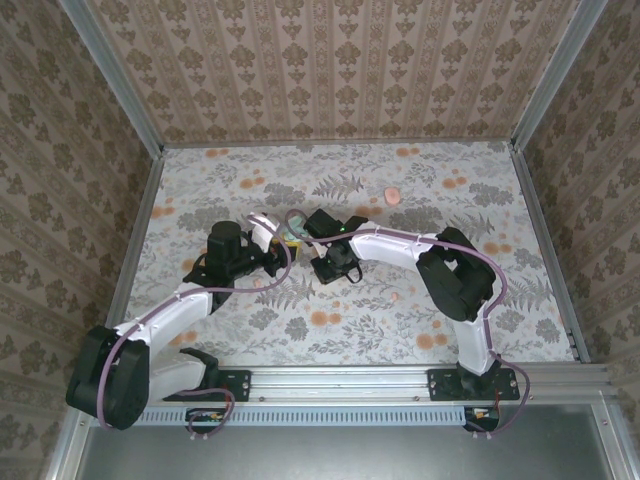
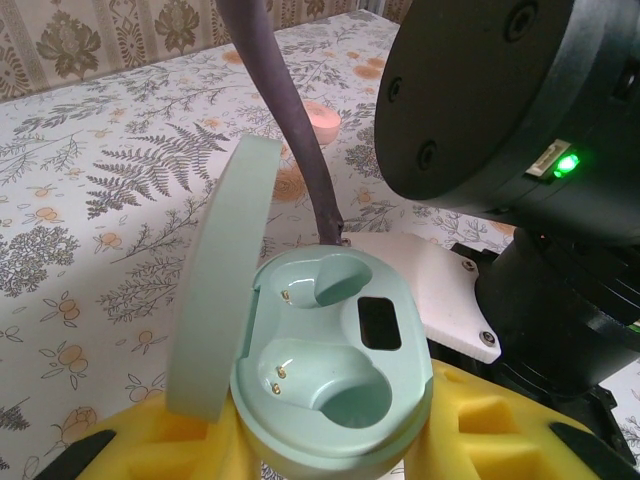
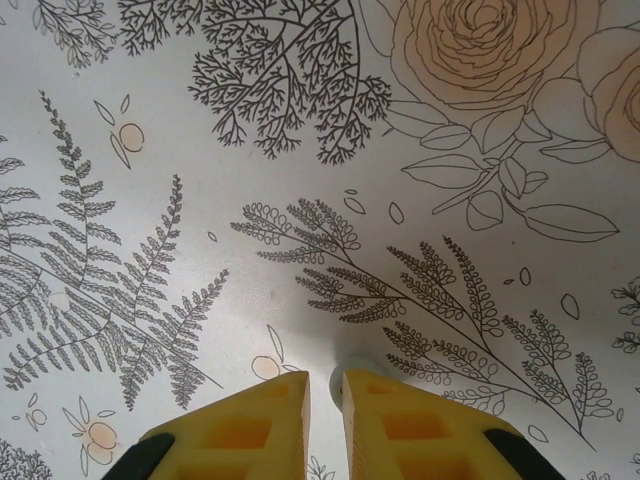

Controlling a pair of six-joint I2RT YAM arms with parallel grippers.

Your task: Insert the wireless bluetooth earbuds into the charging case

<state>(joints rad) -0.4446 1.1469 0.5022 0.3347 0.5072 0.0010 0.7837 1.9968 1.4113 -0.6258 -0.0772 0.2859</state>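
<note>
Two smooth wells (image 2: 340,395) sit empty in the glossy mint charging case (image 2: 405,335) clamped by my left gripper (image 2: 330,450); my right gripper (image 3: 325,385) is slightly open over a pale rounded earbud (image 3: 340,381).

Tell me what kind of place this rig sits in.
Probably a staged robot test booth rather than a real room. It has wallpapered panel walls held in a metal frame and a flower-print table cover. The left arm and right arm are bolted to a rail at the near edge.
</note>
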